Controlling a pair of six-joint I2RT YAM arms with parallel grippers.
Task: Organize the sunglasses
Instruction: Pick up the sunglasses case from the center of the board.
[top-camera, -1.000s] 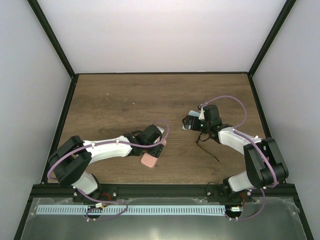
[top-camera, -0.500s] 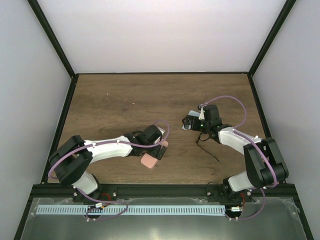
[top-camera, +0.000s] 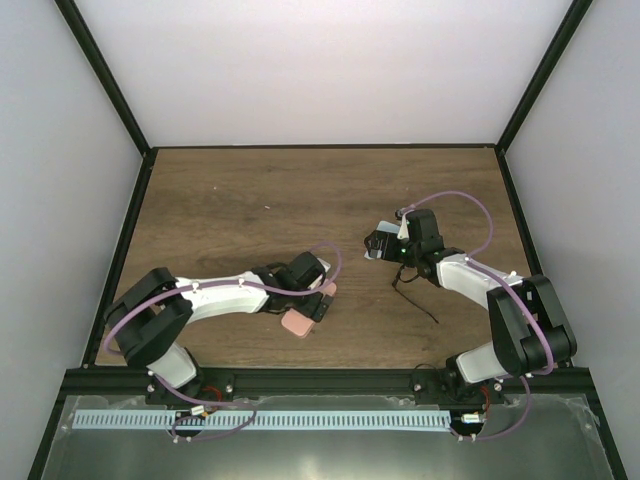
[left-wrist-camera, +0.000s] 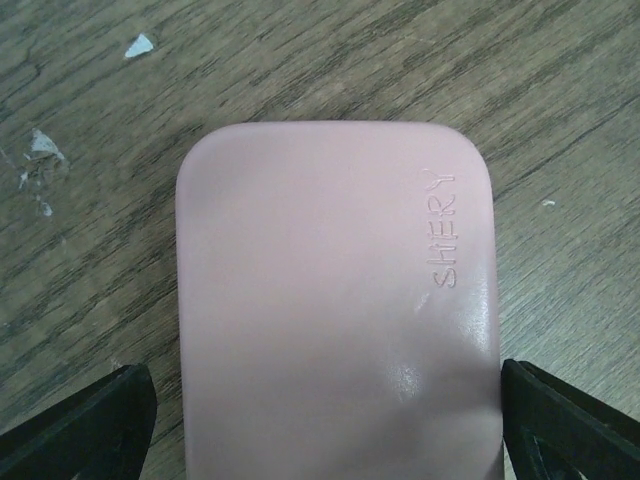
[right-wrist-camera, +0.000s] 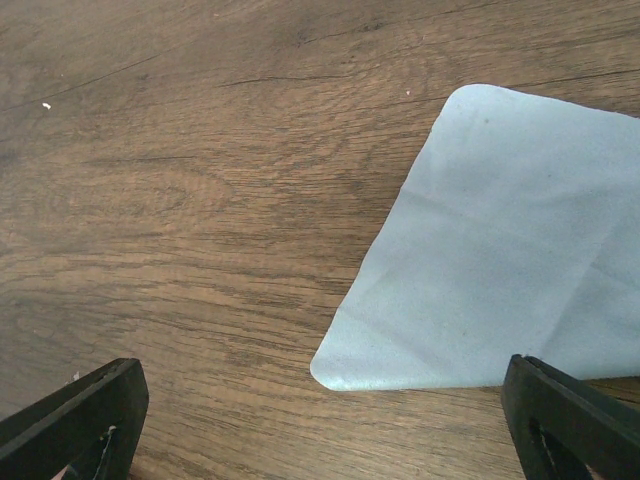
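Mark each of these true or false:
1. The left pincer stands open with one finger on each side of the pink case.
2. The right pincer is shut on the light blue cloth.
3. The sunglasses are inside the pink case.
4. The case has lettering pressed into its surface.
1. True. The left pincer is open, with a finger on either side of the pink case.
2. False. The right pincer is open, and the light blue cloth lies flat on the table.
3. False. The sunglasses lie on the table beside the right arm, apart from the case.
4. True. It reads SHERY.
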